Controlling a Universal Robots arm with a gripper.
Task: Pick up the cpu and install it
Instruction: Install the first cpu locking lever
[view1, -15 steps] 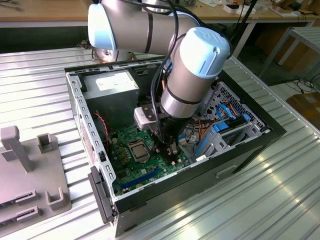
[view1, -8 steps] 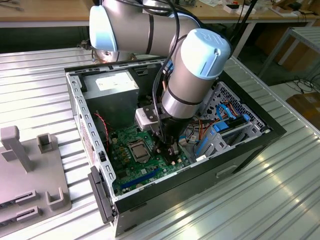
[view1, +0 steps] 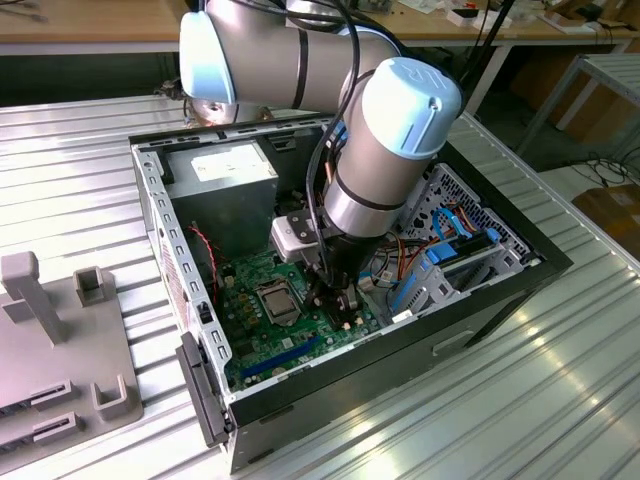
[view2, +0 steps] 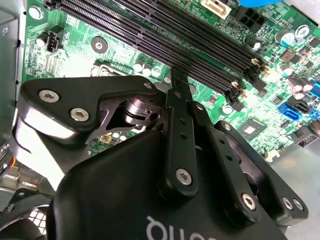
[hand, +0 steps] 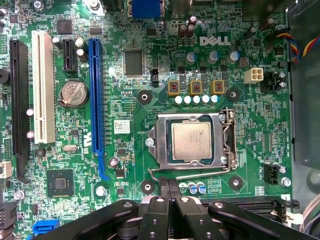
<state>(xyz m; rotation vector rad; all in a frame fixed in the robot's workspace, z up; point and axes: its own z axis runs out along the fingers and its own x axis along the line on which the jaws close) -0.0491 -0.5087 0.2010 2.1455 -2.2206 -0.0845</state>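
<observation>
The jaws are closed, the two black fingers (view2: 176, 92) pressed flat against each other with nothing between them, as the second wrist view shows; the gripper (view2: 178, 75) hangs with its tip just over the long black memory slots (view2: 165, 30) of the green motherboard (view2: 270, 105).

In the exterior view, the arm (view1: 385, 150) reaches down into an open computer case (view1: 500, 290) lying on a ribbed metal table (view1: 520, 400). The gripper (view1: 335, 300) sits low above the motherboard (view1: 270, 340), just beside the socket (view1: 277, 301), on the exterior view's right of it. The cpu can be told apart from the socket here. A grey power supply (view1: 225, 180) lies farther back in the case from the socket, and blue-tabbed drive bays (view1: 440, 270) stand on the far side of the gripper from it. A grey fixture (view1: 60, 350) with upright posts rests on the table, well apart from the case.

In the first wrist view, the cpu (hand: 191, 141) lies flat inside the metal-framed socket (hand: 160, 145), its silver-grey face up and square to the frame. The socket's lever (hand: 200, 173) runs along the frame edge nearest the gripper (hand: 170, 192), whose closed fingertips stand just beside that edge, apart from the cpu. A coin battery (hand: 72, 92) and a blue expansion slot (hand: 96, 100) sit well away from the socket.
</observation>
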